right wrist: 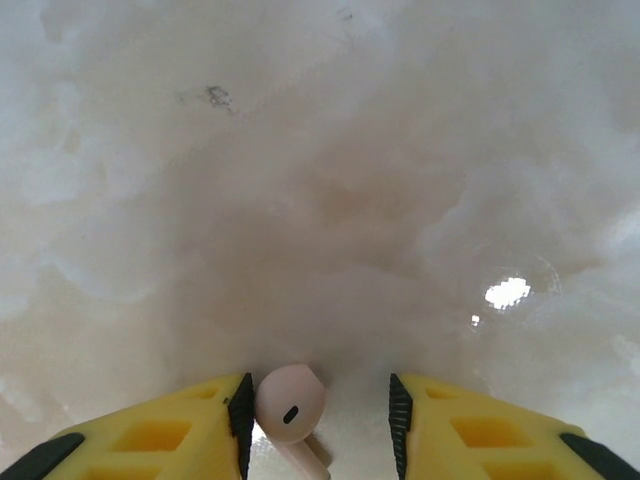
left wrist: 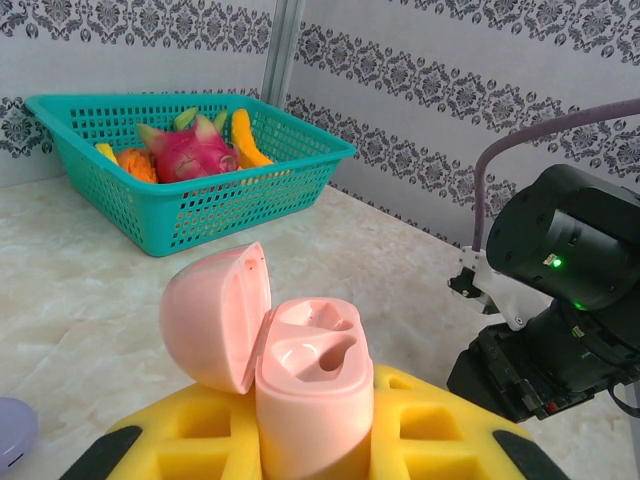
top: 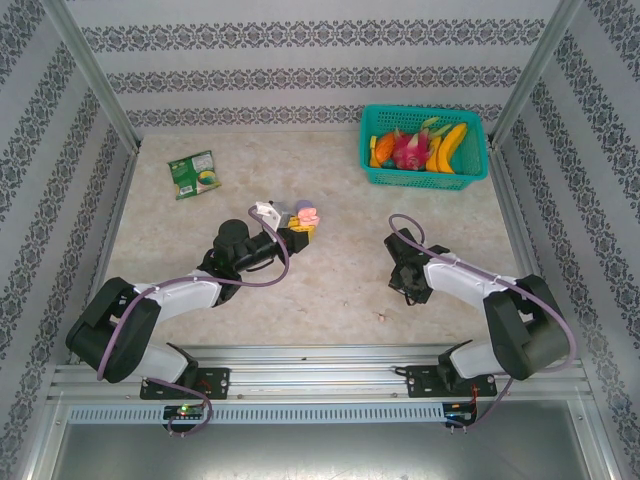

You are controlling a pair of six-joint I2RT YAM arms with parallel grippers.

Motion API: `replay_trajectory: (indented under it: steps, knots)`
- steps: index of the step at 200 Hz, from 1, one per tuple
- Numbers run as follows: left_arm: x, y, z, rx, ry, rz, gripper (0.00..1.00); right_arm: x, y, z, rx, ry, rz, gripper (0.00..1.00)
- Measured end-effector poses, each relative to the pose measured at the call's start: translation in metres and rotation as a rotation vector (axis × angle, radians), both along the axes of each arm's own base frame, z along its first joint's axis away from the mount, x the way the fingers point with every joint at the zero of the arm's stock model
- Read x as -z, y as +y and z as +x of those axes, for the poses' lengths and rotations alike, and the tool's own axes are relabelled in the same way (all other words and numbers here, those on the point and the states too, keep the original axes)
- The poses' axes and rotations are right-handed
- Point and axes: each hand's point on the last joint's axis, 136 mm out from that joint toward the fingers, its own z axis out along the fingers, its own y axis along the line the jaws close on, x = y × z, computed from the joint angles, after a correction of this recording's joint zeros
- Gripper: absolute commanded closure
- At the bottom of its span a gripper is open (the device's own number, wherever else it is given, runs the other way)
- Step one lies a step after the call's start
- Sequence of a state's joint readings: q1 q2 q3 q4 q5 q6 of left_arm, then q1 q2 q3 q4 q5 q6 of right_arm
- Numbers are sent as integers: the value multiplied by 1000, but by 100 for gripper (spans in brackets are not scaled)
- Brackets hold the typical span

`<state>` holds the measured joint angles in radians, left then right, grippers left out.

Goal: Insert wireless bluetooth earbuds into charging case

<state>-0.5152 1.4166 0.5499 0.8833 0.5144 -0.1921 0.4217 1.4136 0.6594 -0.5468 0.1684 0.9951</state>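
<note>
Right wrist view: the tiny pink earbud (right wrist: 290, 405) lies on the bench's (right wrist: 320, 200) right side between the open right jaws, likely light and slippery, so pinch its round head, while the left jaws grip the open charging case (left wrist: 310, 390).

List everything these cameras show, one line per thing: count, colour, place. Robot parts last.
plastic charging case: one, pale pink, lid open, both wells empty, upright in the left gripper.
small earbuds: two, pale pink, on the table, one between the right gripper's fingers, the other near the front edge.
rounded plastic object: one, lilac, on the table beside the case, cut off by the frame.
mesh plastic basket: one, teal, far right corner.
fruit: several, pink, yellow, orange, in the basket.
foil packet: one, green, far left.
marbled table: one, beige.
left gripper: yellow fingers, shut on the case.
right gripper: yellow fingers, open, low over the table.
</note>
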Motion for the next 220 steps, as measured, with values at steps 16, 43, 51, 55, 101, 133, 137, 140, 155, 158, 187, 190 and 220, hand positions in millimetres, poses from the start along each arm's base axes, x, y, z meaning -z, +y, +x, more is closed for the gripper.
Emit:
replay_trajectory:
  steps: [16,43,51,55,101,133,137,140,155,158,187,190,220]
  knots:
    - [0,0,0,0,0,0,100,0,0,0,-2,9,-5,63]
    - [0,0,0,0,0,0,100,0,0,0,-2,17,-11,68]
    - [0,0,0,0,0,0,100,0,0,1,-3,16,-10,69]
    - [0,0,0,0,0,0,100,0,0,1,-4,16,-10,69]
    - [0,0,0,0,0,0,100,-2,2,4,-4,-1,4,77]
    - [1,0,0,0,2,1,100,-14,11,15,-8,-67,51,79]
    - [1,0,0,0,4,2,100,-16,11,16,-9,-78,57,79]
    - [2,0,0,0,4,2,100,-17,12,17,-9,-84,62,79]
    - [4,0,1,0,8,4,100,-27,15,21,-12,-124,84,79]
    - [4,0,1,0,9,4,100,-29,16,22,-12,-133,89,79]
    - [6,-1,0,6,14,7,100,-51,23,31,-26,-221,144,80]
    - [6,-2,0,8,14,7,100,-54,23,32,-30,-231,148,80]
    - [6,-4,-3,32,15,5,100,-81,33,40,-70,-333,216,82]
